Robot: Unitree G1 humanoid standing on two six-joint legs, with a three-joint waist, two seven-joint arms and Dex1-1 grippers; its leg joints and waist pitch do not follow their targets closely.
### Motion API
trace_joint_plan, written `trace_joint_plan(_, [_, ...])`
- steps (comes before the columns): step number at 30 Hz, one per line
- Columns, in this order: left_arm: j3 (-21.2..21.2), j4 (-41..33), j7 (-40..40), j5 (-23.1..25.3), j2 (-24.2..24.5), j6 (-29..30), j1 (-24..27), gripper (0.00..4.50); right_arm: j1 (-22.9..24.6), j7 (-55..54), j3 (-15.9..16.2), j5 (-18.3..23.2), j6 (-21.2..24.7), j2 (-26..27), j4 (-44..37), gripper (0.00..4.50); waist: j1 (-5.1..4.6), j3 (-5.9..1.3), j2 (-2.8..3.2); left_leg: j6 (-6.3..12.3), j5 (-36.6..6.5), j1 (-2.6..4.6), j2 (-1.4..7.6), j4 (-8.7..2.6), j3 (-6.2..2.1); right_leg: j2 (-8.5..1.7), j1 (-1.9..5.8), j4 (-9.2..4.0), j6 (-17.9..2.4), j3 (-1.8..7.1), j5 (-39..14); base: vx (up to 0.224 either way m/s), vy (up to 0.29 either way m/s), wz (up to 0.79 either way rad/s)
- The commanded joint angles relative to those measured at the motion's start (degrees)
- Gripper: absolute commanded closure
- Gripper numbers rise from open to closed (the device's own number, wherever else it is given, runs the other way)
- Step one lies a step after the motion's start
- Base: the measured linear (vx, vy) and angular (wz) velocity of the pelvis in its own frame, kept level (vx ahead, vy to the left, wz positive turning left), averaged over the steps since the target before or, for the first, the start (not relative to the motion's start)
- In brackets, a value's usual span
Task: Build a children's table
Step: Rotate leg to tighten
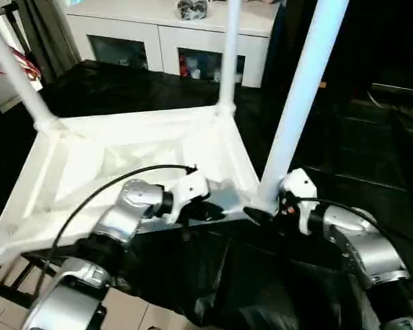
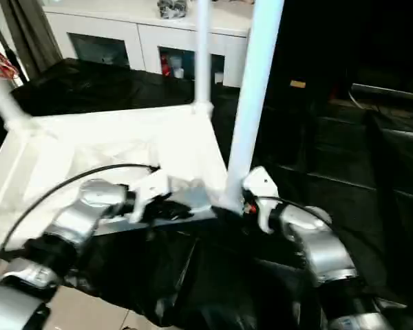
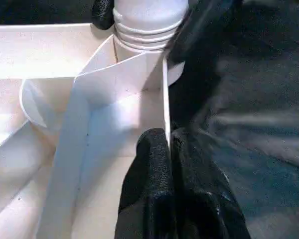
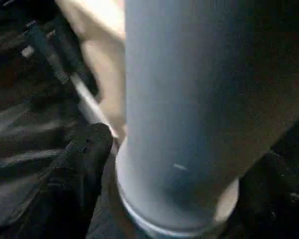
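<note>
Right wrist view: leg (image 4: 189, 99) between open jaws.

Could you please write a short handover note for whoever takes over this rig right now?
Left gripper: shut on the near side wall of the tabletop, close to the near right corner.
Right gripper: fingers on either side of the base of the near right leg, at its corner socket; whether it grips cannot be told.
The tabletop lies upside down on the black-covered surface.
Done: three legs stand upright in their sockets, including the far right leg and the far left leg.
Left: the near left corner is cut off at the picture's edge, so check it; then turn the table upright.
</note>
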Motion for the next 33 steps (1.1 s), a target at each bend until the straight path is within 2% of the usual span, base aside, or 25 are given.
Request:
trace_joint_plan(1, [-1.66,-1.23,-2.34,-0.13,0.27,-0.91,-0.15,4.50,0.34,3.64,2.49,-0.06,0.72,-0.76,-1.52,1.24,0.35,-3.19,-0.58,4.09,-13.51,0.77,2.65,-3.78,-0.94,-3.10,2.55,-3.51,-13.60,2.25,-14.15,0.000,0.000,0.00])
trace_joint_plan(6, [-1.29,-0.40,-3.22,-0.36,1.10,-0.81,-0.98,4.50,-0.59,5.32,2.31,0.88,1.09,-0.95,-1.36,1.64,0.65,-3.23,-0.72,3.11,-13.75,0.78,2.60,-3.85,-1.06,-3.19,2.52,-3.49,-13.17,2.29,-15.15,0.000,0.000,0.00])
trace_joint_plan(12, [-0.60,-0.58,-1.21,-0.45,0.69,-0.09,-0.71,4.50,-0.16,4.61,2.35,1.87,2.17,0.65,-1.56,1.78,0.71,-3.45,-0.62,3.86,-11.47,0.65,2.52,-3.60,-0.97,-3.08,2.66,-3.01,-14.33,2.23,-10.76,0.000,0.000,0.00])
trace_joint_plan(14, [-0.48,-0.57,-0.36,-0.32,0.45,0.09,-0.65,4.50,0.00,3.84,2.10,1.88,2.34,1.16,-1.39,1.78,0.70,-3.27,-0.65,3.52,-12.71,0.70,2.52,-3.70,-0.96,-3.15,2.57,-3.33,-14.06,2.21,-13.08,0.000,0.000,0.00])
trace_joint_plan(15, [-0.05,0.04,2.32,0.25,-0.29,0.29,-0.88,4.50,0.05,1.15,1.47,1.13,1.96,2.39,-0.48,1.78,0.65,-3.23,-0.55,3.22,-13.17,0.73,2.55,-3.75,-1.00,-3.19,2.50,-3.39,-13.87,2.24,-13.88,0.000,0.000,0.00])
trace_joint_plan(16, [0.68,0.90,6.67,1.01,-1.82,0.89,-1.31,4.50,-0.21,-6.04,-0.04,-0.84,1.33,5.26,1.90,1.78,0.48,-3.20,-0.60,2.58,-14.31,0.83,2.46,-3.81,-1.06,-3.23,2.38,-3.65,-13.30,2.25,-15.91,0.000,0.000,0.00])
trace_joint_plan(17, [0.75,1.03,7.16,1.09,-2.02,0.96,-1.39,4.50,-0.24,-6.91,-0.24,-0.99,1.37,5.64,2.14,1.78,0.22,-3.08,-0.65,1.71,-15.14,0.88,2.28,-3.89,-1.12,-3.22,2.20,-3.93,-12.60,2.21,-18.22,0.000,0.000,0.00])
trace_joint_plan(19, [1.42,2.85,14.38,2.45,-5.10,2.07,-2.69,4.50,-0.73,-20.31,-3.35,-3.00,2.01,11.56,5.53,1.79,-0.11,-2.97,-0.75,0.77,-15.91,0.81,2.15,-4.02,-1.24,-3.23,2.11,-4.19,-11.47,2.17,-21.14,0.000,0.000,0.00])
trace_joint_plan(20, [1.46,3.21,16.09,2.86,-5.83,2.37,-2.99,4.50,-0.83,-23.51,-4.08,-3.37,2.14,13.01,6.10,1.80,-0.54,-2.97,-0.72,-0.47,-17.66,1.10,2.09,-4.18,-1.55,-3.29,1.85,-4.58,-9.77,2.03,-25.15,0.000,0.000,0.00])
trace_joint_plan(22, [1.41,3.91,18.72,3.31,-7.38,3.03,-3.55,4.50,-1.14,-28.53,-5.42,-3.48,2.65,15.92,7.26,1.80,-0.75,-2.94,-0.90,-0.20,-18.31,1.05,2.11,-4.28,-1.58,-3.20,1.89,-4.90,-8.96,2.07,-25.34,0.000,0.000,0.00])
trace_joint_plan(24, [1.52,5.20,23.80,4.00,-10.36,4.22,-4.42,4.50,-2.23,-35.22,-6.40,-3.86,2.90,20.26,9.52,1.80,-0.95,-2.98,-0.64,-0.13,-18.38,1.05,2.14,-4.29,-1.55,-3.19,1.69,-4.81,-9.40,2.18,-23.88,0.000,0.000,0.00])
trace_joint_plan(25, [1.52,5.24,23.94,4.01,-10.46,4.26,-4.45,4.50,-2.26,-35.42,-6.42,-3.87,2.92,20.40,9.59,1.80,-1.14,-2.89,-0.68,-0.46,-19.07,1.07,2.02,-4.37,-1.56,-3.04,1.60,-4.90,-9.24,2.08,-24.29,0.000,0.000,0.00])
trace_joint_plan(26, [1.27,5.81,27.05,4.80,-12.36,4.50,-4.72,4.50,-3.41,-39.20,-5.78,-5.53,2.00,23.03,11.30,1.80,-1.01,-2.97,-0.56,-0.49,-19.19,1.19,2.07,-4.31,-1.58,-3.18,1.57,-4.91,-9.13,2.14,-24.18,0.000,0.000,0.00])
trace_joint_plan(28, [0.86,5.66,27.35,5.11,-13.00,4.41,-4.61,4.50,-3.98,-39.37,-4.83,-6.28,1.27,23.86,11.87,1.80,-1.06,-2.86,-0.60,-0.40,-19.81,1.09,1.98,-4.40,-1.64,-3.14,1.65,-5.08,-8.74,2.09,-24.96,0.000,0.000,0.00])
trace_joint_plan(29, [0.47,5.40,27.39,5.44,-13.90,3.91,-4.35,4.50,-4.54,-39.32,-4.07,-7.32,-0.54,24.96,12.29,1.80,-1.06,-2.93,-0.45,-0.29,-19.77,1.06,2.00,-4.40,-1.66,-3.24,1.67,-5.14,-8.51,2.14,-24.67,0.000,0.000,0.00])
trace_joint_plan(31, [0.36,5.16,26.94,5.31,-14.19,3.53,-4.13,4.50,-4.57,-38.60,-4.28,-6.99,-1.74,25.25,12.07,1.24,-1.04,-2.92,-0.53,-0.11,-19.71,1.01,2.02,-4.43,-1.60,-3.15,1.71,-5.16,-8.42,2.14,-23.95,0.000,0.000,0.00])
trace_joint_plan(33, [0.05,4.51,25.41,4.90,-13.81,3.32,-3.75,4.50,-4.35,-37.08,-4.56,-5.97,-1.53,24.83,11.20,1.07,-0.97,-3.02,-0.44,0.24,-18.98,0.92,2.06,-4.46,-1.57,-3.07,1.86,-4.82,-9.07,2.22,-21.38,0.000,0.000,0.00])
